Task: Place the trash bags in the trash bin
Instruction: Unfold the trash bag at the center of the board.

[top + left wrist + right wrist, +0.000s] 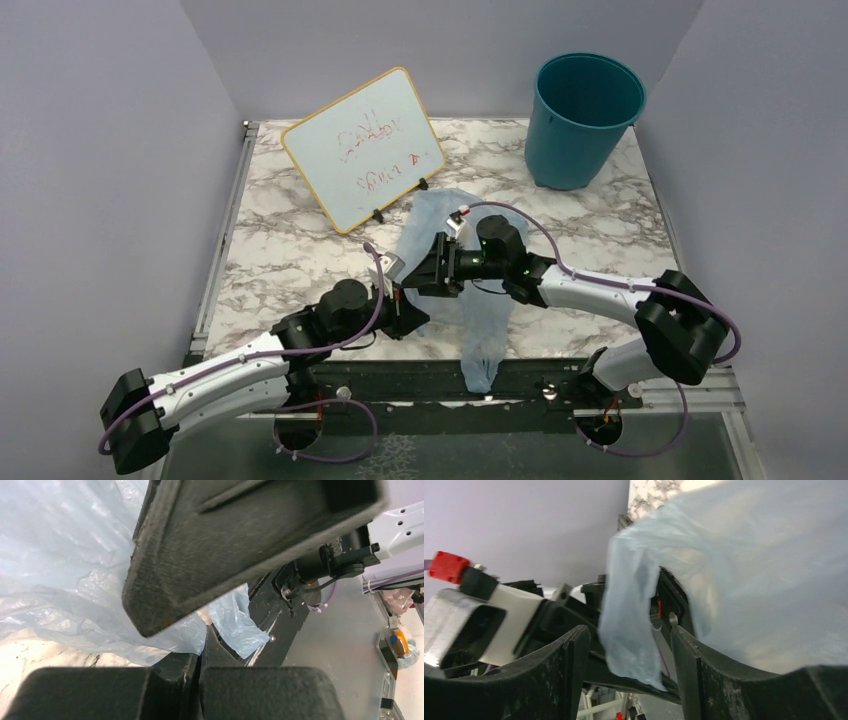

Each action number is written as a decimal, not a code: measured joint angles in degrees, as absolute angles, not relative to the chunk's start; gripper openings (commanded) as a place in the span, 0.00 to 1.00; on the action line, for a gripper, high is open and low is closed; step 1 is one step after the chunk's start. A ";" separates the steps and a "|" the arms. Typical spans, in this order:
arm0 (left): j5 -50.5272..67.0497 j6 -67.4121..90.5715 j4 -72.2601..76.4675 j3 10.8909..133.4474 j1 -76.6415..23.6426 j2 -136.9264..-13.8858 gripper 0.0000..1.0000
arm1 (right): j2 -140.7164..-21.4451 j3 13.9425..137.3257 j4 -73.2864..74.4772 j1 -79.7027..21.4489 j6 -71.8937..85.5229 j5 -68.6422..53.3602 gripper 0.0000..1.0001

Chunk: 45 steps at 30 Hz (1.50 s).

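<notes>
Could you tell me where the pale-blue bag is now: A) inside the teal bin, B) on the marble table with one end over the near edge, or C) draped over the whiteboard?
B: the trash bag lies on the table, its tail hanging past the near edge, apart from the trash bin.

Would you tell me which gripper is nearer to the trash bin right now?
Right. The right gripper is over the bag, to the near left of the bin; the left gripper is at the bag's nearer edge, further away.
</notes>
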<state>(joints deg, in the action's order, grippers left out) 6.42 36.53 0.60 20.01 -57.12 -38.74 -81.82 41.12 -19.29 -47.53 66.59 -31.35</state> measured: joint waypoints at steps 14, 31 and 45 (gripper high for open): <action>6.35 36.62 1.37 19.99 -57.12 -39.11 0.00 | -82.65 42.15 -20.47 -47.57 65.80 -34.33 0.42; 5.76 40.29 10.13 12.05 -57.12 -35.42 0.62 | -78.00 40.64 -24.84 -47.64 70.11 -24.14 0.02; 2.52 38.19 16.73 12.84 -57.12 -36.88 0.74 | -80.36 40.64 -26.81 -47.64 72.10 -24.27 0.02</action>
